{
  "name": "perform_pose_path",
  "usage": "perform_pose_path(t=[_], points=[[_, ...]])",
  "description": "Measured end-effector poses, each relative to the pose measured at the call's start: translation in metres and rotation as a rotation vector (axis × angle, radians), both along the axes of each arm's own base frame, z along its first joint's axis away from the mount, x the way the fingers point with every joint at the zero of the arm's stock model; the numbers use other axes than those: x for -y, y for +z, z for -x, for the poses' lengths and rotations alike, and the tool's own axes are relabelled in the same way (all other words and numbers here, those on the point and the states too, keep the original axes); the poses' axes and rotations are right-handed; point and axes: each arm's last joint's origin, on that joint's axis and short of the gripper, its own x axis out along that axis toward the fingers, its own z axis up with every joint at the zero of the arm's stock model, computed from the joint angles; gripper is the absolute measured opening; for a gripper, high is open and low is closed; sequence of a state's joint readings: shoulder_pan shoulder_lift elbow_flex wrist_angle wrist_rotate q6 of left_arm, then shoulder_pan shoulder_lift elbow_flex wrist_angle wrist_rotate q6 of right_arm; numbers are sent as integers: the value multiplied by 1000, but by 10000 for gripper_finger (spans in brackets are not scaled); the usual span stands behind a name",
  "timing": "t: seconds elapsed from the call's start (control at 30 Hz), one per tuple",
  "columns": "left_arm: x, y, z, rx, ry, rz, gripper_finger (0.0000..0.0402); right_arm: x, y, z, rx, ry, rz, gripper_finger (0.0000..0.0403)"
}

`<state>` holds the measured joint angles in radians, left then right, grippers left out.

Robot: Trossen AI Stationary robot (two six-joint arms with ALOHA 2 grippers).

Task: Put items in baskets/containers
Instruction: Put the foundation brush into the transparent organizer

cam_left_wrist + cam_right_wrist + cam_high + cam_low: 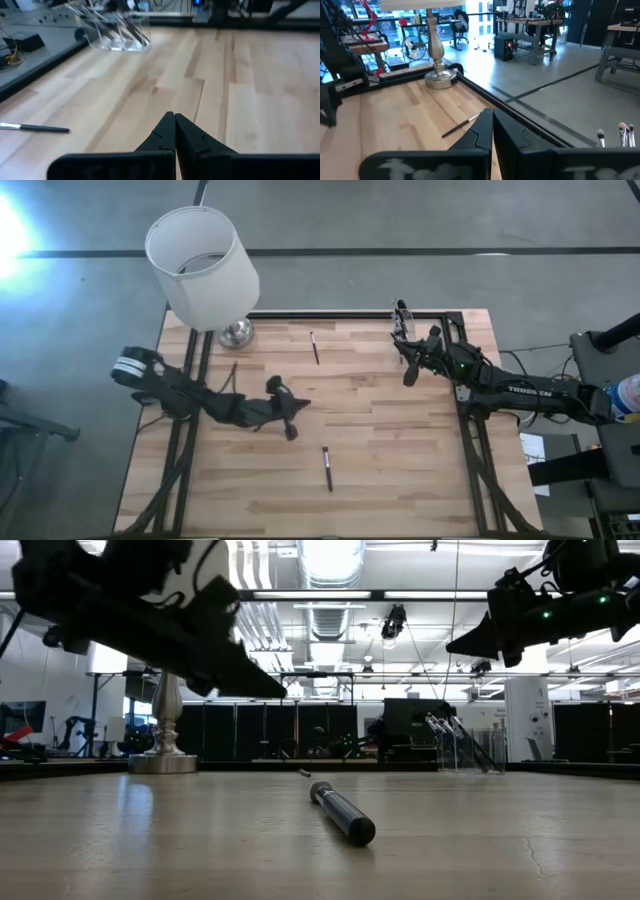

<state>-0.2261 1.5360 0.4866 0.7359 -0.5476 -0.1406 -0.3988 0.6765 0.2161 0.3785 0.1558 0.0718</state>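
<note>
Two thin brushes lie flat on the wooden table: one near the front (327, 468) (340, 812) and one toward the back (315, 347) (35, 128) (462, 125). A small clear cup (402, 320) (470, 745) (120, 30) stands at the back right with several brushes leaning in it. My left gripper (303, 405) (174, 117) hovers shut above the table's middle, holding nothing. My right gripper (408, 375) (491, 112) hangs shut in the air near the cup, also holding nothing.
A lamp with a big white shade (200, 265) stands on its metal base (236, 332) (165, 755) at the back left corner. A black frame (350, 313) runs along the table's far and side edges. Bare wood lies between the brushes.
</note>
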Motion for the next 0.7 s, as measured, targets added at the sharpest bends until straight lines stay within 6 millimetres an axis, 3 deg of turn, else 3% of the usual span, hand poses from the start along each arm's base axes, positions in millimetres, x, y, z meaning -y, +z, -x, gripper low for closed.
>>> perform_pose_path(t=[0.27, 0.7], points=[[-14, -3, -31, -1, 121, 108, 0, -1, -9, 2, -27, 0, -7, 8], [-69, -13, -48, -6, 391, 147, 0, -1, -10, 2, -27, 0, -8, 8]])
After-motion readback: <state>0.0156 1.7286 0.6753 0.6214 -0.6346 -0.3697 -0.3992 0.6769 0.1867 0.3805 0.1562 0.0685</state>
